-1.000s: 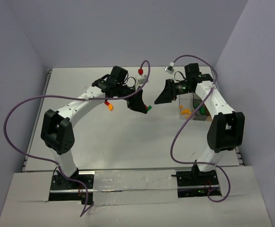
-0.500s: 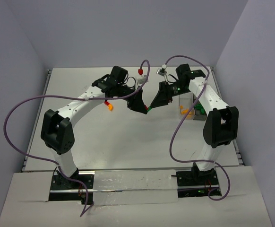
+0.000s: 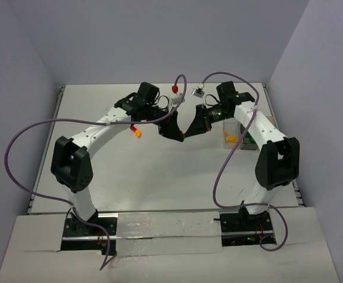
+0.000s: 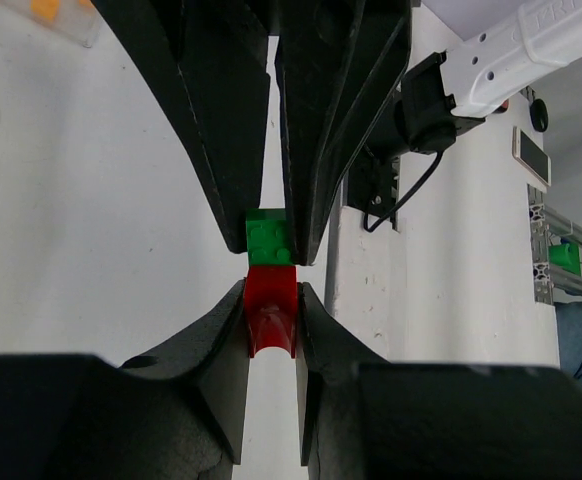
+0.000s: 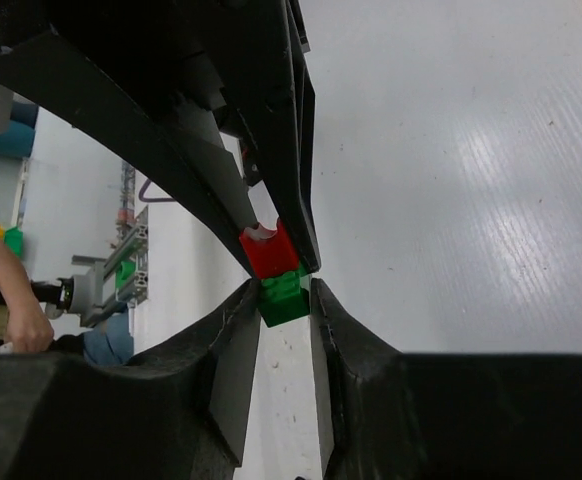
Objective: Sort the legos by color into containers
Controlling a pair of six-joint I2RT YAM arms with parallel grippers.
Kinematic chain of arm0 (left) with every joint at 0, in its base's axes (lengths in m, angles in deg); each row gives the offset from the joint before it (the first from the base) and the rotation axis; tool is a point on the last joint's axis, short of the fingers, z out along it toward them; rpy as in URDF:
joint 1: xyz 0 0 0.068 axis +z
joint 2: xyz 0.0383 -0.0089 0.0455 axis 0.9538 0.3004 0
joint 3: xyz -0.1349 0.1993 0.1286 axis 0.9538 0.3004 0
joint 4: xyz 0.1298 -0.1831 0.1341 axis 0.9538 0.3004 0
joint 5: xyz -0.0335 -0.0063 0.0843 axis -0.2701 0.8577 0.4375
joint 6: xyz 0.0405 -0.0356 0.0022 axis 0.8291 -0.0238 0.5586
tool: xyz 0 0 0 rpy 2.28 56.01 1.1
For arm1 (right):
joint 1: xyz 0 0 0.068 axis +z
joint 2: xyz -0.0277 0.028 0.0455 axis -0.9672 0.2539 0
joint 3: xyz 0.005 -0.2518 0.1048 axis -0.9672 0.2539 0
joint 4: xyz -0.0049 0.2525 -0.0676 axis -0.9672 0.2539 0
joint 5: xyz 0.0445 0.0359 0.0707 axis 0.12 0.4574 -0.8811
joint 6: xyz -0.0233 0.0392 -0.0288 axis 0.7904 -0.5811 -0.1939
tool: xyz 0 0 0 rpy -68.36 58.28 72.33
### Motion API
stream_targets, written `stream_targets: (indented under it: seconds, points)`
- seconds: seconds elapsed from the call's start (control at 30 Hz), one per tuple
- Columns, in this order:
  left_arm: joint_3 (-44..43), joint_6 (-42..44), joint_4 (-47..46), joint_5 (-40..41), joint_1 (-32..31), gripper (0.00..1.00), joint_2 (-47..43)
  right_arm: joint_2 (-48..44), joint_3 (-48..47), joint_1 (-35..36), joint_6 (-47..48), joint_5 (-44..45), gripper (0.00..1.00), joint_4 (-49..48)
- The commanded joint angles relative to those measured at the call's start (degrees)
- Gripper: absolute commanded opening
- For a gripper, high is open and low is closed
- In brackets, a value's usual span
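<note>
My left gripper (image 3: 179, 136) is shut on a red lego (image 4: 270, 305) held above the table's middle. A green lego (image 4: 269, 238) is stuck to the red one's far end. My right gripper (image 3: 190, 131) meets the left one tip to tip, its fingers (image 5: 239, 330) pressed on both sides of the green lego (image 5: 284, 297), with the red lego (image 5: 269, 250) just beyond. The clear containers (image 3: 246, 137) stand at the right and hold orange (image 3: 231, 139) and green pieces. A red lego (image 3: 132, 127) and an orange lego (image 3: 138, 133) lie on the table under the left arm.
Purple cables loop over both arms. The red knob (image 3: 175, 88) on the left wrist and a white tag (image 3: 198, 92) on the right wrist stand up behind the grippers. The table's right edge (image 3: 298, 194) runs just past the containers.
My right gripper has moved a little left to the left gripper's tip and now grips the green lego. The left arm has stayed still.
</note>
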Motion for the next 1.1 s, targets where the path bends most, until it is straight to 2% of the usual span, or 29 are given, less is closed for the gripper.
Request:
stream_targets:
  seconds: [0.0, 0.07, 0.13, 0.2, 0.3, 0.43, 0.53, 0.63, 0.7, 0.77, 0.8, 0.83, 0.87, 0.9, 0.97, 1.0, 1.07]
  points:
    - [0.7, -0.1, -0.9, -2.5, -0.3, 0.02, -2.5, -2.9, -0.2, 0.6, -0.6, -0.1, 0.26, -3.2]
    - [0.8, 0.1, -0.6, -2.4, -0.4, 0.06, -2.5, -3.2, 0.0, 0.7, -0.6, -0.1, 0.19, -3.3]
    - [0.9, 0.4, -0.4, -1.9, -0.3, 0.16, -2.5, -3.2, 0.4, 0.8, -0.6, 0.2, 0.07, -3.6]
    - [1.1, 0.2, -0.4, -1.4, -0.2, 0.25, -2.7, -3.2, 0.8, 0.8, -0.7, 0.8, 0.02, -3.9]
    - [1.0, 0.6, 0.2, -1.2, 0.0, 0.33, -2.6, -3.0, 1.4, 0.8, -1.2, 2.1, 0.00, -4.6]
    - [1.3, 0.1, -0.3, -1.5, 0.9, 0.37, -2.9, -2.6, 2.0, 1.0, -1.5, 3.2, 0.00, -5.4]
    - [1.2, -0.2, -0.5, -2.0, 1.6, 0.37, -3.0, -2.5, 2.2, 1.3, -1.5, 4.1, 0.00, -5.5]
    - [1.0, -0.4, -0.4, -2.1, 2.0, 0.27, -2.8, -2.6, 2.6, 1.2, -1.3, 4.6, 0.00, -5.4]
    - [1.2, -0.2, -0.3, -1.9, 2.2, 0.15, -2.7, -2.6, 2.9, 1.2, -1.1, 5.3, 0.00, -5.5]
    - [1.5, 0.5, 0.5, -1.0, 2.4, 0.10, -2.6, -2.8, 3.2, 1.3, -1.6, 6.8, 0.00, -5.9]
    - [2.0, 1.6, 1.1, -0.1, 2.5, 0.11, -2.7, -3.0, 3.5, 1.1, -1.6, 8.1, 0.00, -6.2]
    - [3.0, 3.9, 1.9, 2.1, 2.7, 0.14, -3.2, -3.4, 3.8, 0.8, -1.8, 10.3, 0.00, -6.5]
    - [3.8, 6.7, 3.1, 5.4, 2.8, 0.23, -4.2, -3.7, 4.4, 0.6, -2.0, 12.4, 0.00, -6.8]
    - [5.1, 6.9, 3.4, 5.6, 2.7, 0.23, -4.3, -4.1, 4.4, 0.3, -2.1, 12.6, 0.00, -7.2]
    - [11.4, 13.3, 4.3, 12.5, 2.8, 0.42, -7.0, -5.4, 6.4, -0.8, -3.0, 17.7, 0.00, -8.7]
    - [12.9, 14.0, 4.3, 14.0, 2.7, 0.47, -7.4, -6.1, 7.4, -1.7, -3.2, 18.9, 0.00, -9.0]
    - [17.0, 15.0, 3.7, 17.3, 2.1, 0.50, -9.1, -7.0, 8.4, -3.5, -4.1, 22.5, 0.00, -9.9]
